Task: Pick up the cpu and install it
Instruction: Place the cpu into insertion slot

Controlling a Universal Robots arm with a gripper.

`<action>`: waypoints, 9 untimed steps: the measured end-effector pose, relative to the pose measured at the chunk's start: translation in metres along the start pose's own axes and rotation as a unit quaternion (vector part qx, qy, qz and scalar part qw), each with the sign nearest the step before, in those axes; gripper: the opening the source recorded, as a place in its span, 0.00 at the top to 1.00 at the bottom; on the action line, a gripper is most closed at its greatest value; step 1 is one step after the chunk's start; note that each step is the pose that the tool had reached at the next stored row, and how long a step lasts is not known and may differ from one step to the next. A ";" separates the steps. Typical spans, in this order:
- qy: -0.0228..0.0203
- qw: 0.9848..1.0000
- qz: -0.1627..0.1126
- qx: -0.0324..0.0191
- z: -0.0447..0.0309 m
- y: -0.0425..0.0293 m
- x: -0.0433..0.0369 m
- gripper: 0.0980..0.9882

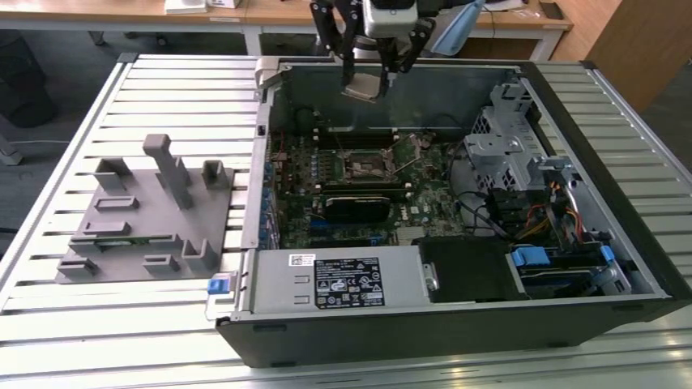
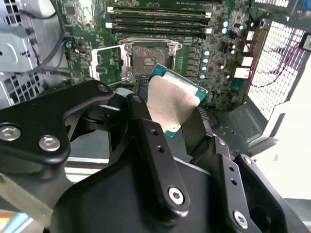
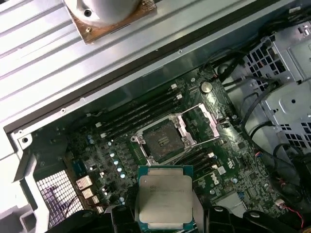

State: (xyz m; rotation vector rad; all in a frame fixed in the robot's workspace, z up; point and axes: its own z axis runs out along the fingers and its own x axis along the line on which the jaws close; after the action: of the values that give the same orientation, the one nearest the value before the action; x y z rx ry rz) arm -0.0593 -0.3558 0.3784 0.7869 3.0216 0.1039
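Note:
My gripper (image 1: pixel 365 81) hangs over the back wall of the open computer case (image 1: pixel 605 243), shut on the cpu (image 1: pixel 362 88). The cpu (image 2: pixel 172 97) is a flat square chip with a silver top and a green rim. It is pinched at two opposite edges between my black fingers (image 2: pixel 146 121) and sits tilted. In the first wrist view the cpu (image 3: pixel 165 196) floats above the motherboard, a little to one side of the bare socket (image 3: pixel 163 141). The socket (image 2: pixel 148 58) has its metal load frame (image 2: pixel 104 60) swung open, and in the exterior view the socket (image 1: pixel 368 166) lies well below my gripper.
Memory sticks (image 2: pixel 158 19) run alongside the socket. A black block (image 1: pixel 362 204) lies just in front of the socket, with a power supply (image 1: pixel 335 279) at the case's front and a drive cage (image 1: pixel 514 146) with cables on the exterior view's right. A grey fixture (image 1: pixel 146 219) rests on the slatted table (image 1: pixel 65 162).

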 end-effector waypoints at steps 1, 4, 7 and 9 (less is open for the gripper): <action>-0.001 1.000 0.008 0.000 0.0001 0.0000 0.0000 0.52; -0.002 0.999 0.035 0.000 0.0005 0.0000 0.0000 0.52; -0.004 0.998 0.063 0.000 0.0012 -0.0001 0.0000 0.52; -0.006 0.997 0.080 0.000 0.0017 -0.0001 0.0000 0.52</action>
State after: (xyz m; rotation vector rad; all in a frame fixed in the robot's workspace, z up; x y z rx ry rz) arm -0.0593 -0.3558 0.3767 1.0262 2.9434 0.1012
